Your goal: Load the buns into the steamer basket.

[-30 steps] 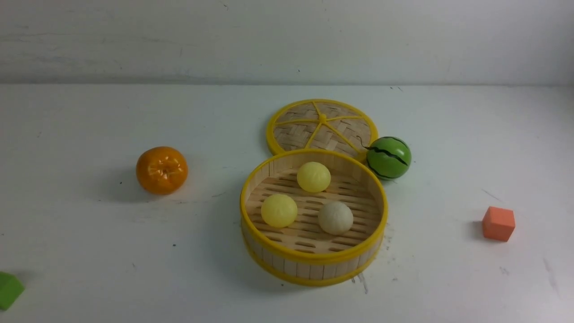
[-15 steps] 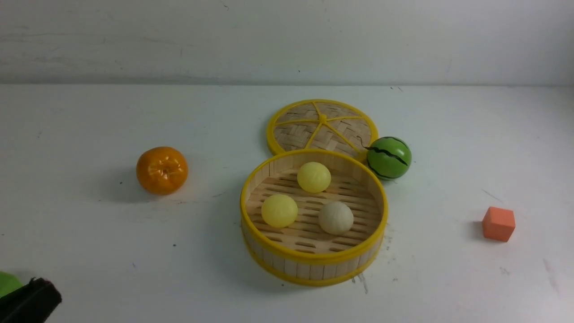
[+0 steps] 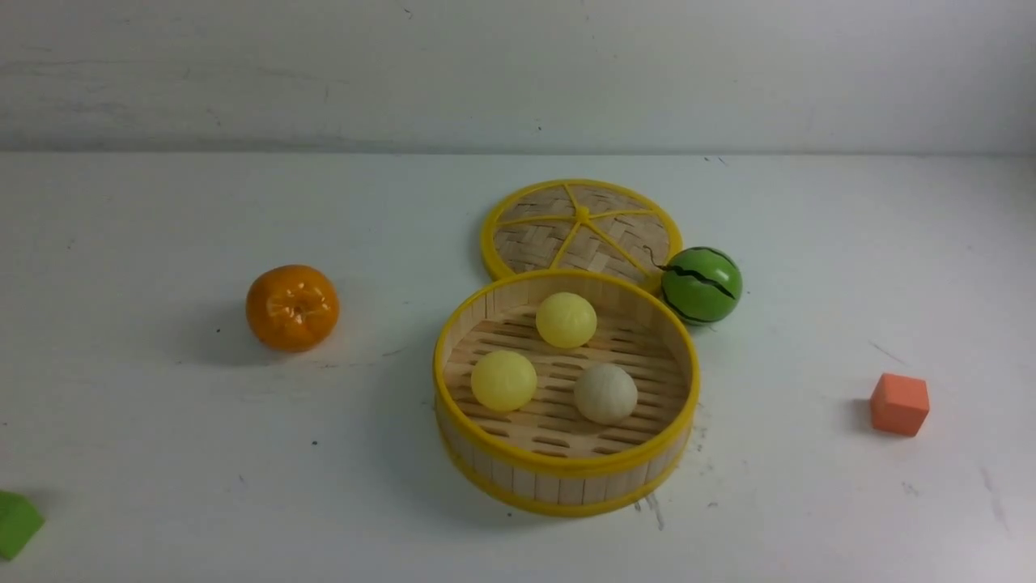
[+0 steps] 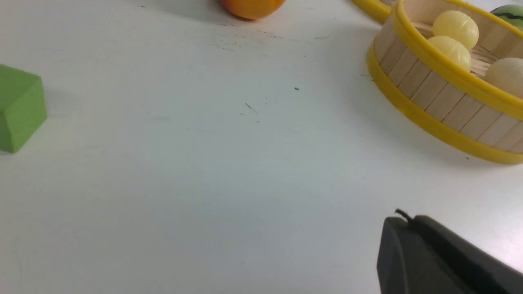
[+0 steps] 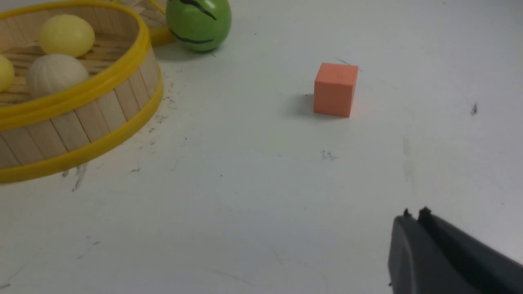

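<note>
Sitting inside the steamer basket [image 3: 566, 478] are all three buns: a pale yellow bun [image 3: 566, 319] toward the far wall, a second yellow bun [image 3: 503, 380] on the left of the slatted floor, and a beige-cream bun [image 3: 605, 393] on the right, close together but apart. The basket stands a little right of the middle of the desk [image 3: 162, 453], nearer its front edge than its back. Just behind it lies the woven lid [image 3: 541, 243], flat, its near rim hidden by the basket's far wall. A green striped watermelon ball [image 3: 701, 285] rests just beside the lid's right rim and near the basket's far right. An orange [image 3: 292, 307] sits well to the left of the basket, an orange-red cube [image 3: 900, 403] well to the right, and a green block [image 3: 16, 523] at the front left corner.

Neither arm shows in the front view. The left gripper [image 4: 402, 220] has its dark fingers pressed together on nothing; it hangs over bare desk, with the basket ahead of it and well apart and the green block off to its other side. The right gripper [image 5: 413, 215] is likewise closed and empty, only a thin seam between its fingers, with the cube ahead of it and the basket with its buns off to the left.
</note>
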{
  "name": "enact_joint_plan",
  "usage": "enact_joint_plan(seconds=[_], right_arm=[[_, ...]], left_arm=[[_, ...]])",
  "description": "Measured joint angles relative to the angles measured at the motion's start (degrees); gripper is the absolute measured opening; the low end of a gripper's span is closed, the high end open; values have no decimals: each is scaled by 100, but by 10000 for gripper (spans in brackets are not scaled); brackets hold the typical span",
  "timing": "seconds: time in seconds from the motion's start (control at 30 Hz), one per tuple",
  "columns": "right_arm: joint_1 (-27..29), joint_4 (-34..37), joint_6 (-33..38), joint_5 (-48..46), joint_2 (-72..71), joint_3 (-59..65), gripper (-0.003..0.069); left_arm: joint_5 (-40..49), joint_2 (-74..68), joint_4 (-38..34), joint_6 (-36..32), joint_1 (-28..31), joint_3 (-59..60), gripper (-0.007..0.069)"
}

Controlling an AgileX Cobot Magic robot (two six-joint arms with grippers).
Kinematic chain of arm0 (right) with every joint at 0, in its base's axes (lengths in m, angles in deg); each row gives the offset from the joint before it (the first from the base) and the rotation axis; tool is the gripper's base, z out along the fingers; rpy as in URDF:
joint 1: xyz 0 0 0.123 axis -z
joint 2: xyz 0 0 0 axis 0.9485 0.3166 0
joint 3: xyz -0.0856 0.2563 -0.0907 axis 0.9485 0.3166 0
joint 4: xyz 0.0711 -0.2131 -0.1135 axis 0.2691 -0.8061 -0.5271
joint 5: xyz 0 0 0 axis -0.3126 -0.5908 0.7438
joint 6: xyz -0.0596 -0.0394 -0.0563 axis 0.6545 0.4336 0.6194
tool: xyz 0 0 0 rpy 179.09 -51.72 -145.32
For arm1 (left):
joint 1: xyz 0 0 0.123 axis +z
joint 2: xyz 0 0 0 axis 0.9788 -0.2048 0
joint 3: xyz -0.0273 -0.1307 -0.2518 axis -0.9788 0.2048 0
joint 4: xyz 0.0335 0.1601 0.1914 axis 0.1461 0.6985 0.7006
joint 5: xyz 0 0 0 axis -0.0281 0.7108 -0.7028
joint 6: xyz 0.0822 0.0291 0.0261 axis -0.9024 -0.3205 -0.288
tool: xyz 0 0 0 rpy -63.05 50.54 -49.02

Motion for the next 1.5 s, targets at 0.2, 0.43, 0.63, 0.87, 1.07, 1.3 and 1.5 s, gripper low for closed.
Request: enact_joint_plan(seconds=[0.2, 0.43, 0.63, 0.87, 1.07, 1.3, 1.5], right_arm=[[0, 0, 0, 0, 0, 0, 15], [5, 0, 0, 0, 0, 0, 23], [18, 0, 0, 0, 0, 0, 33], [18, 0, 0, 0, 0, 0, 41], [18, 0, 0, 0, 0, 0, 50], [18, 0, 0, 0, 0, 0, 64], [18, 0, 0, 0, 0, 0, 74]], left_arm=[[13, 0, 0, 69, 0, 0, -13], [13, 0, 0, 69, 0, 0, -13], [13, 0, 0, 69, 0, 0, -13], [13, 0, 0, 69, 0, 0, -13], [13, 0, 0, 69, 0, 0, -13], [13, 0, 0, 69, 0, 0, -10], [13, 0, 0, 69, 0, 0, -9]])
